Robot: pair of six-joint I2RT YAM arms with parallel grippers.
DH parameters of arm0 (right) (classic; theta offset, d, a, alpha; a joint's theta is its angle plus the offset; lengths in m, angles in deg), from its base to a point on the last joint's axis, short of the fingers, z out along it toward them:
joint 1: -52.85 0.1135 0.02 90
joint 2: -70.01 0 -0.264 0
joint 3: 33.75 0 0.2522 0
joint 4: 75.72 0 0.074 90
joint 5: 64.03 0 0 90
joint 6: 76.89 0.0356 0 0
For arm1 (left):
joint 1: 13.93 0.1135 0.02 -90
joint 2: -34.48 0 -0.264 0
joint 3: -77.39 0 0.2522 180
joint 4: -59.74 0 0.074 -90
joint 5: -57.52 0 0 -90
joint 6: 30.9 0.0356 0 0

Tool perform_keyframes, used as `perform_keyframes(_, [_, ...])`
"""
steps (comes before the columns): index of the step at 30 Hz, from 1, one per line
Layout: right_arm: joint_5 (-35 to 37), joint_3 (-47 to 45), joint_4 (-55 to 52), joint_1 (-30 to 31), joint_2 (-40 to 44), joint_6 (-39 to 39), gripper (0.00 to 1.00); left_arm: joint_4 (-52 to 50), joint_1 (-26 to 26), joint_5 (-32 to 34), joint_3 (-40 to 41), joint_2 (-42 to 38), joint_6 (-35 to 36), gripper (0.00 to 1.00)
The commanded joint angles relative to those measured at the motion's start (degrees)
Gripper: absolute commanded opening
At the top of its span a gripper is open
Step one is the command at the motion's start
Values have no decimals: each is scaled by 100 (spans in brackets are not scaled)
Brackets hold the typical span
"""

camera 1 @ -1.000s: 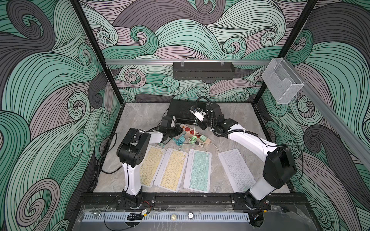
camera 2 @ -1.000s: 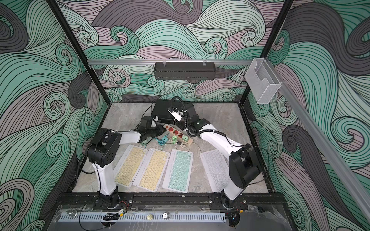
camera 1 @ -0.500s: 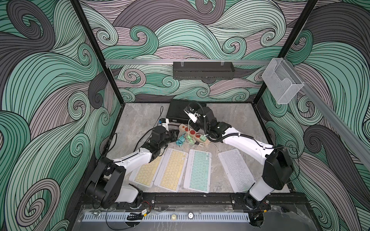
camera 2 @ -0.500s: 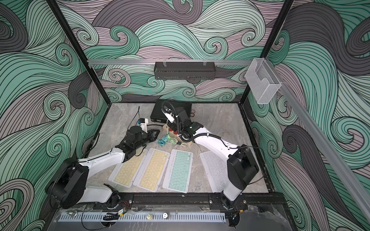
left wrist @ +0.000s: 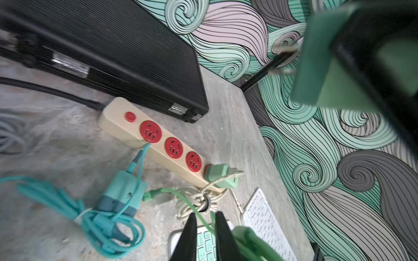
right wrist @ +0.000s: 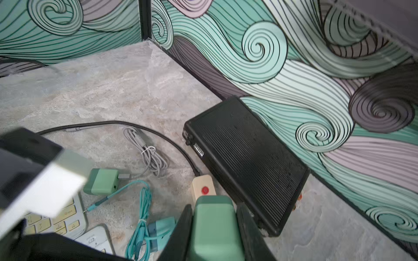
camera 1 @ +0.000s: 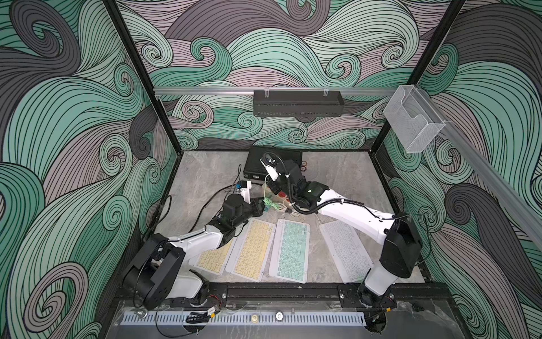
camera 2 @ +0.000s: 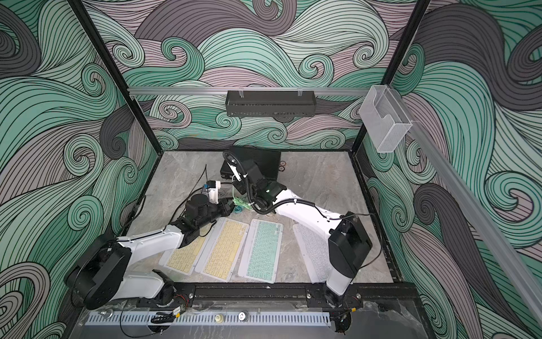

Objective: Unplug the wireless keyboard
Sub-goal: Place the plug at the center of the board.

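Grey marbled table (camera 1: 337, 176), swirl-patterned walls (camera 1: 73, 117); green keyboard (camera 1: 289, 249) laid near front edge, long axis front-to-back, far end toward strip (left wrist: 115, 119); charger (right wrist: 214, 226) clamped by right gripper (right wrist: 214, 206); cable (left wrist: 168, 190) passed between jaws of left gripper (left wrist: 205, 214), grip unclear

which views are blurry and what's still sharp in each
Both top views: evenly lit, sharp, no glare on the green keyboard. Left wrist view: power strip sharp, the held green charger close to the lens a blur. Right wrist view: black box sharp, the white shape nearby out of focus.
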Motion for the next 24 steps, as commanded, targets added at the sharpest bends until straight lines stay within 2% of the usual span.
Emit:
perform_keyframes(1, [397, -418, 29, 27, 231, 710, 0, -567, 24, 1217, 288, -822, -59, 19])
perform_keyframes(3, [512, -542, -124, 40, 269, 933, 0, -837, 8, 1458, 351, -1430, 172, 19])
perform_keyframes(7, [324, -743, -269, 131, 291, 1300, 0, -1037, 1, 1977, 588, -2325, 339, 30])
perform_keyframes(10, [177, -754, -223, 323, 266, 1330, 0, -1085, 2, 2141, 585, -2333, 418, 32])
perform_keyframes(13, [33, -417, -397, 566, 203, 1315, 0, -1312, 7, 2224, 358, -2096, 549, 30])
perform_keyframes(18, [-75, -147, -266, 963, 247, 1341, 0, -1850, 129, 3029, 293, -2255, 362, 29])
perform_keyframes(24, [-106, -280, -97, 1191, 416, 1541, 0, -1831, 394, 3920, 667, -2690, -29, 40])
